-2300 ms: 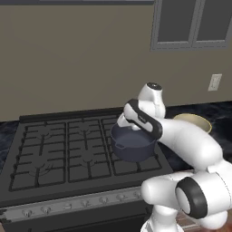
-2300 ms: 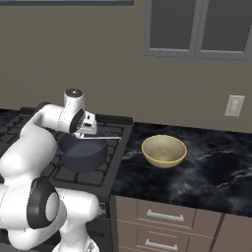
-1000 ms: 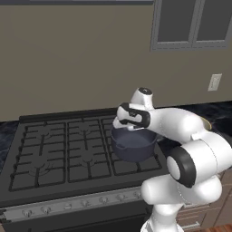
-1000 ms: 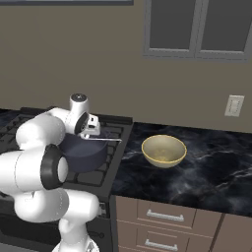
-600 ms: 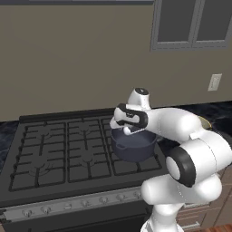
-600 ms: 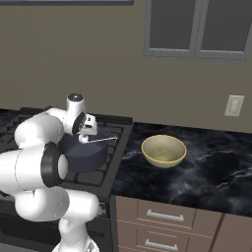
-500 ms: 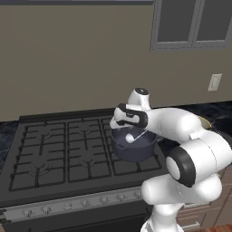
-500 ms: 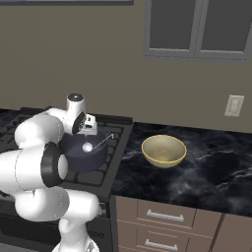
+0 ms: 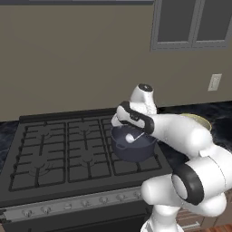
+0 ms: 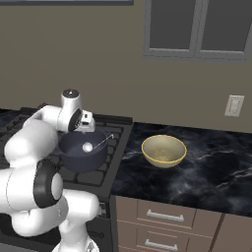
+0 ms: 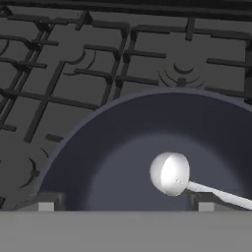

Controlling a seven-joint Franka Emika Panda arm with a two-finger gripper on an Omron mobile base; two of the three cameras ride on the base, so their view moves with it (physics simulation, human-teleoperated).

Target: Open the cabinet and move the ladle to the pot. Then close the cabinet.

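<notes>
I see the small whitish-silver ladle with its round ball-like bowl (image 11: 170,173) lying inside the dark blue-grey round pot (image 11: 123,147), bowl down near the floor of the pot and the thin rod handle slanting up toward the rim. The pot stands on the black gas stove with cast grates (image 9: 68,154), at its right side, near the beige bowl (image 10: 164,150) on the black marbled counter (image 10: 216,172). My two-finger gripper (image 11: 123,202) hangs just above the pot, its tips spread wide on either side of the ladle, pinching nothing.

I judge the ladle light, stiff and smooth, so it would roll or slip under a careless pinch. If I had to lift it again, I would take the straight handle midway, across its width, not the ball. The ladle step looks done; what I reckon remains is closing the brown wooden cabinet.
</notes>
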